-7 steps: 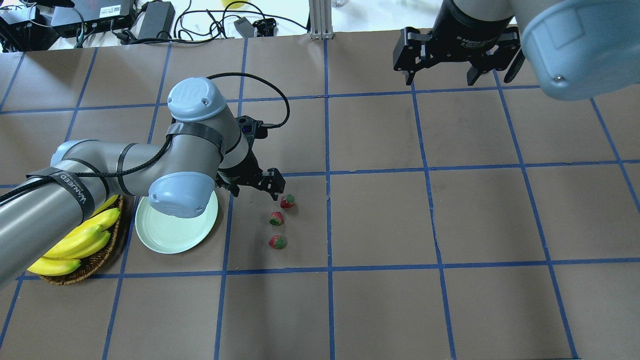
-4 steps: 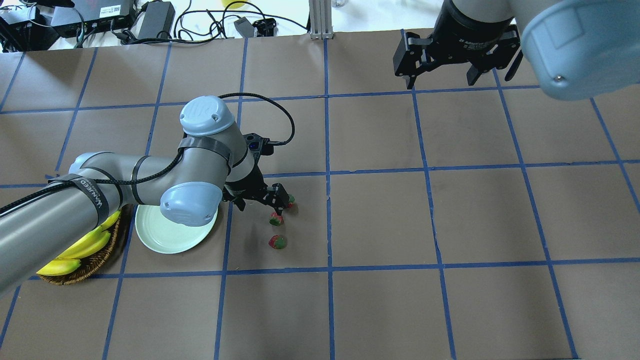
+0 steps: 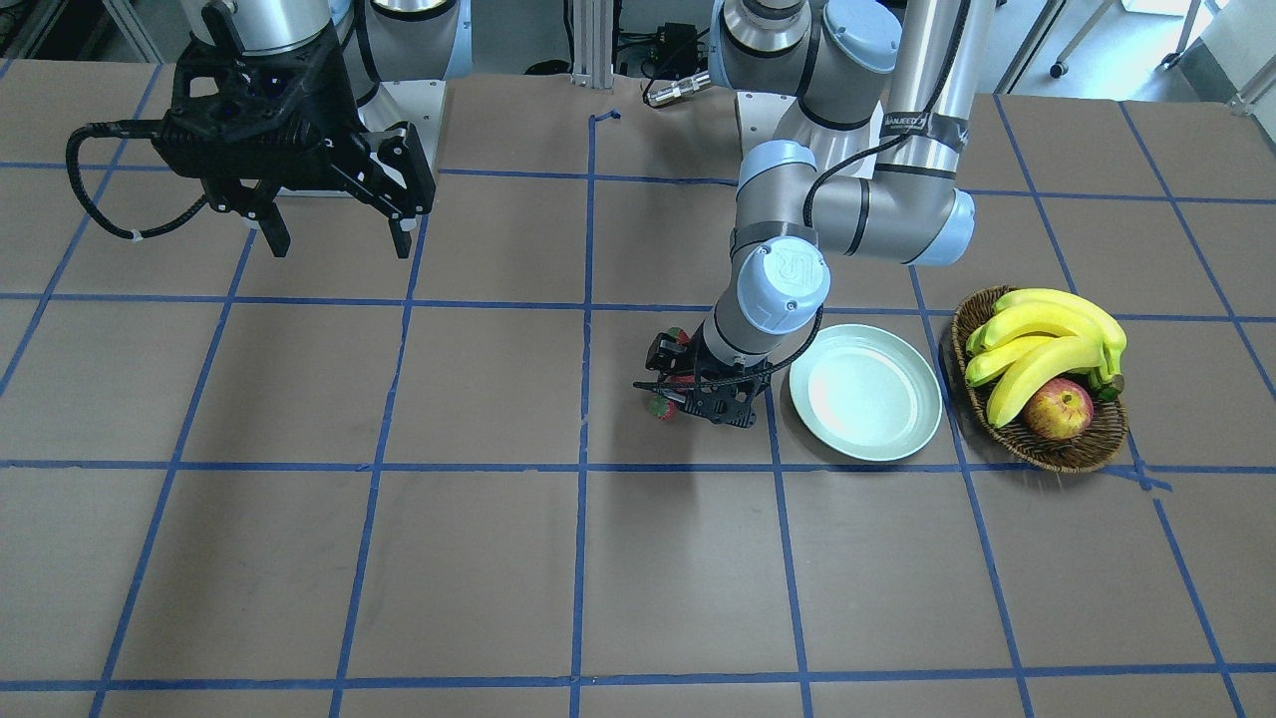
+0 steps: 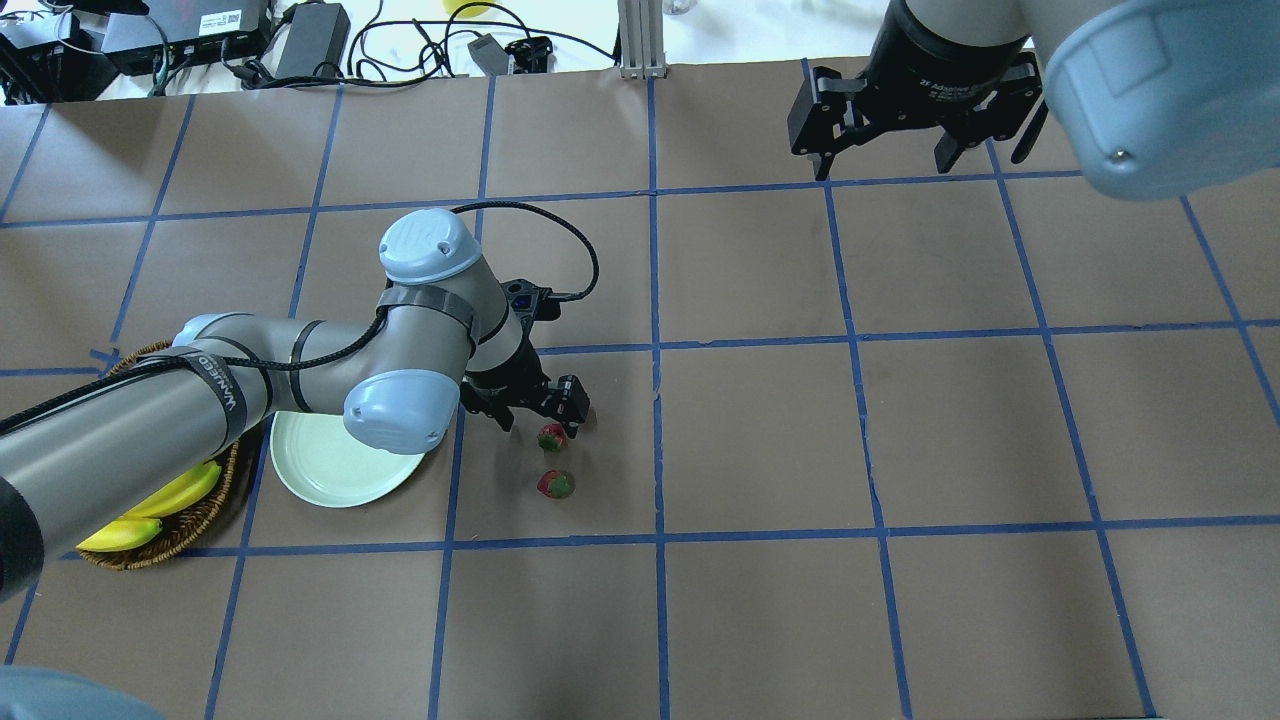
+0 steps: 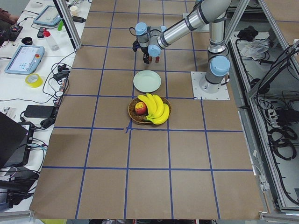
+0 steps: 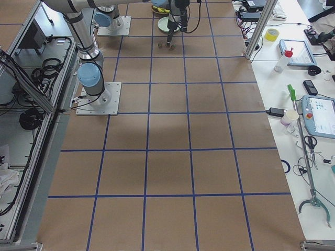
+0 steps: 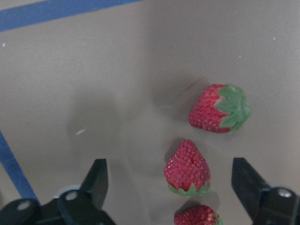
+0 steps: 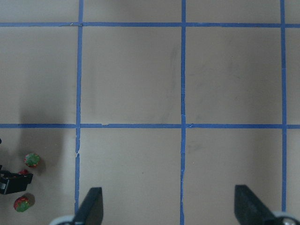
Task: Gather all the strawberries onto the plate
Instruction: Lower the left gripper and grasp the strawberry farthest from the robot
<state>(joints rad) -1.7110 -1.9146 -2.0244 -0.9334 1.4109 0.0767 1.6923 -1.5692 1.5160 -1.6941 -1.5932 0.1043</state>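
Observation:
Three small red strawberries lie in a short row on the brown table. The left wrist view shows them close up: one strawberry (image 7: 219,108) farther off, a middle strawberry (image 7: 187,167) between the fingers, and one (image 7: 197,216) at the bottom edge. My left gripper (image 7: 169,168) is open and low over them. From overhead, the left gripper (image 4: 545,408) covers one berry, while two strawberries (image 4: 551,436) (image 4: 556,485) show. The pale mint plate (image 4: 330,470) (image 3: 865,392) lies just beside them, empty and partly under my left arm. My right gripper (image 4: 905,150) hangs open and empty at the far side.
A wicker basket (image 3: 1037,444) holding bananas (image 3: 1047,329) and an apple (image 3: 1059,409) stands beyond the plate, on its side away from the berries. Cables and power bricks (image 4: 310,40) lie past the table's far edge. Blue tape lines grid the table.
My left arm has swung toward the strawberries and dropped lower. Its open gripper now covers the farthest berry in the overhead view. The right arm has barely moved.

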